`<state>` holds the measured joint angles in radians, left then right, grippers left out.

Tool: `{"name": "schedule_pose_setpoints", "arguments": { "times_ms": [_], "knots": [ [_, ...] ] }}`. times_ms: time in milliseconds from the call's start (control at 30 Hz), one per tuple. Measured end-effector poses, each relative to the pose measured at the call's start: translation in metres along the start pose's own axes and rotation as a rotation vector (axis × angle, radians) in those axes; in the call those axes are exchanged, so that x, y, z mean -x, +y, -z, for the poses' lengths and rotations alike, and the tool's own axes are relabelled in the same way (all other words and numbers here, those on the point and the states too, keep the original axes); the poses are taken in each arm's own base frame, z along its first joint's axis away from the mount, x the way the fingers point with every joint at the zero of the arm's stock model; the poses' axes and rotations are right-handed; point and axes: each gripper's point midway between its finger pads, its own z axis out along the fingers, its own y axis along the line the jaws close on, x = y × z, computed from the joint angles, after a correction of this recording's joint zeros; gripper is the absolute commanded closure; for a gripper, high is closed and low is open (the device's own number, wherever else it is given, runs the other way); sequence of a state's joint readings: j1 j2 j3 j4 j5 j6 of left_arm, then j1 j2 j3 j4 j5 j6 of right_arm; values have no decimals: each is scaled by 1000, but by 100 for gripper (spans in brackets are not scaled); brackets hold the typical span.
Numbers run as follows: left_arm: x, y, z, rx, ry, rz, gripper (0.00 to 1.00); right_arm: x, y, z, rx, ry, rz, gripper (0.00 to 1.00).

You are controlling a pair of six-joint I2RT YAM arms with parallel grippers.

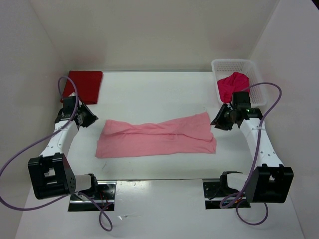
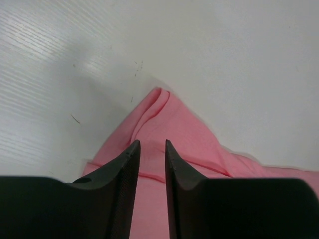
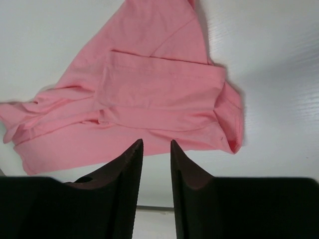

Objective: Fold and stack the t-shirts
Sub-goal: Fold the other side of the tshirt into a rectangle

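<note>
Left of and beyond the light pink shirt (image 1: 154, 137), which sprawled rumpled across the middle of the worktop (image 1: 159, 94), lay the dark red shirt (image 1: 84, 84), a neat flat rectangle. It was one of three shirts in all. Two arms were present.

The left arm rose from its base near the pink shirt's left end, elbow outward. The left pincer (image 2: 151, 143) was angled down over that end's corner. Its fingers were drawn together to a thin slit and gripped nothing.

Off the pink shirt's right end, the right arm mirrored that pose. The right pincer (image 3: 156, 143) was poised just short of the hem, its fingers likewise nearly together and empty.

Right of and beyond the pink shirt stood one white mesh basket (image 1: 234, 63). The magenta shirt (image 1: 232, 85) was bunched inside it.
</note>
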<state>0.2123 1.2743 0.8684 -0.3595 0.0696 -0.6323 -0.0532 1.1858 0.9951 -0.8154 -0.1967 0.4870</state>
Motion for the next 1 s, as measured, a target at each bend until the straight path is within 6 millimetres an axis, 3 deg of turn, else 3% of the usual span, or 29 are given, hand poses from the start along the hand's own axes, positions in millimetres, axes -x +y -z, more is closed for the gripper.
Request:
{"name": "schedule_pose_setpoints", "arguments": {
  "times_ms": [100, 167, 200, 233, 367, 500, 600, 733, 833, 1000],
  "knots": [
    [-6, -3, -4, -11, 26, -7, 57, 0, 2, 5, 1, 10, 12, 61],
    [-11, -5, -6, -12, 41, -18, 54, 2, 4, 9, 5, 6, 27, 77],
    [-13, -5, -8, -12, 50, -20, 52, 3, 5, 9, 8, 3, 36, 96],
    [-15, -6, -10, -13, 61, -22, 49, 2, 6, 8, 11, 7, 44, 100],
    [-32, -1, -20, -12, 117, -19, 40, -10, 22, -14, 17, 70, 101, 100],
    [-57, 11, -22, 8, 181, -2, 35, -39, 57, -61, 48, 177, 214, 90],
    [-68, 16, -23, 15, 208, 24, 36, -49, 68, -85, 55, 212, 247, 84],
    [-73, 9, -24, -15, 226, 55, 45, -41, 77, -95, 72, 189, 247, 78],
    [-79, 3, -28, -31, 250, 68, 48, -29, 86, -98, 83, 149, 251, 67],
    [-87, -3, -27, -43, 270, 48, 48, -15, 90, -119, 56, 125, 256, 58]
  ]
}}
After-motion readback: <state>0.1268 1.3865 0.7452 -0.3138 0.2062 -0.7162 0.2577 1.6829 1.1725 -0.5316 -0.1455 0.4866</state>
